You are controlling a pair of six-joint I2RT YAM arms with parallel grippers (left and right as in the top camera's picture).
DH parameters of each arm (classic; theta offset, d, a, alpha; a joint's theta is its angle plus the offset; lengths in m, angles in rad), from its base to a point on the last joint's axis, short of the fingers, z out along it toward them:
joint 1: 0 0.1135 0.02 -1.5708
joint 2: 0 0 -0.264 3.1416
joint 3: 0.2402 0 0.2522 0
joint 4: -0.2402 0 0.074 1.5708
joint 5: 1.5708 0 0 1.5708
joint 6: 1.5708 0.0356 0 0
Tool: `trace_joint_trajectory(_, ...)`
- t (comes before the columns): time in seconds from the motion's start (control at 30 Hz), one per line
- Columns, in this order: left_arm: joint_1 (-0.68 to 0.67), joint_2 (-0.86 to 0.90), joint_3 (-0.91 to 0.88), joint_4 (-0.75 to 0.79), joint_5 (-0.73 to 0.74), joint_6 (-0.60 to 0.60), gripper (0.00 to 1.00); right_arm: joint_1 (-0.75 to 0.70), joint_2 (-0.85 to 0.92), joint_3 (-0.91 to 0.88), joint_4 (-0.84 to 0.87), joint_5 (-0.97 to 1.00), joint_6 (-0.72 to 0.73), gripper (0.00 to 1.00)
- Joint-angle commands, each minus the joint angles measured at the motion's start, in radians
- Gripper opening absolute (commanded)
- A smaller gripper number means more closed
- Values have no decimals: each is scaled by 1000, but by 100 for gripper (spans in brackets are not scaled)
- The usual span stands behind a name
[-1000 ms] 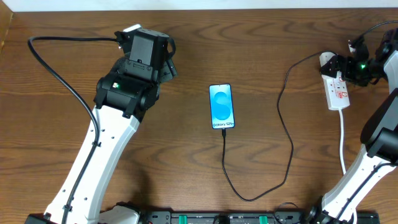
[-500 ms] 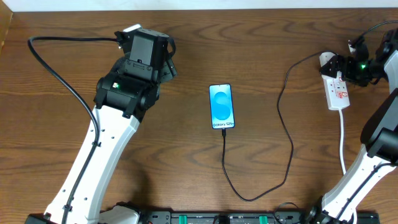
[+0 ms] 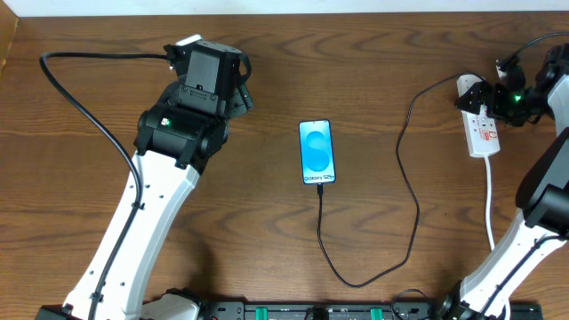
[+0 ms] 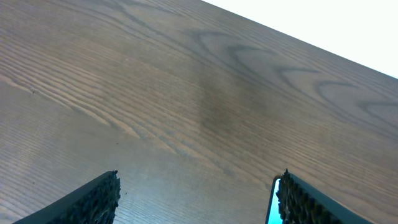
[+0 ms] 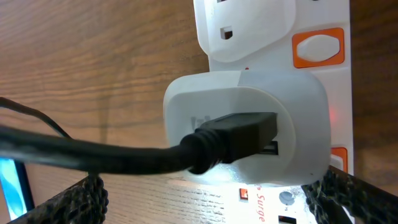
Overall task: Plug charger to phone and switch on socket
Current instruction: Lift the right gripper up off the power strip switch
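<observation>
While my right gripper [image 5: 214, 198] hung over the far end of the socket [image 3: 483, 129], its fingers stood wide apart and held nothing. The white plug block [image 5: 249, 130] sat right under it, between the two fingers. An orange switch [image 5: 318, 48] lay just beside that block on the long white strip, and part of another one showed on the other side. I could not tell which one went with the plug. The socket's long way ran from the far side of the table [image 3: 267, 222] toward my side. The charger [image 3: 409, 178] came out of the block, looped over the wood and ran up to the near edge of the phone [image 3: 317, 152] in the middle, where it looked plugged in. My left gripper [image 4: 199, 202] was open and empty too, over bare wood left of the phone and well away from the socket. So I thought the switch was a job for my right hand, with only a small move sideways.
</observation>
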Motion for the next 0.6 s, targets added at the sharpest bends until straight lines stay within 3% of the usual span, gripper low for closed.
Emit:
trace_joint_trajectory(0.0, 0, -3, 8, -1, -17, 18, 81, 53, 48, -58, -15, -51, 6, 99)
trace_joint_trajectory(0.33, 0, -3, 8, -2, -17, 18, 81, 5, -23, -5, -61, 221, 325, 99)
trace_joint_trajectory(0.57, 0, -3, 8, -1, -17, 18, 81, -3, -195, -2, -128, 306, 397, 99)
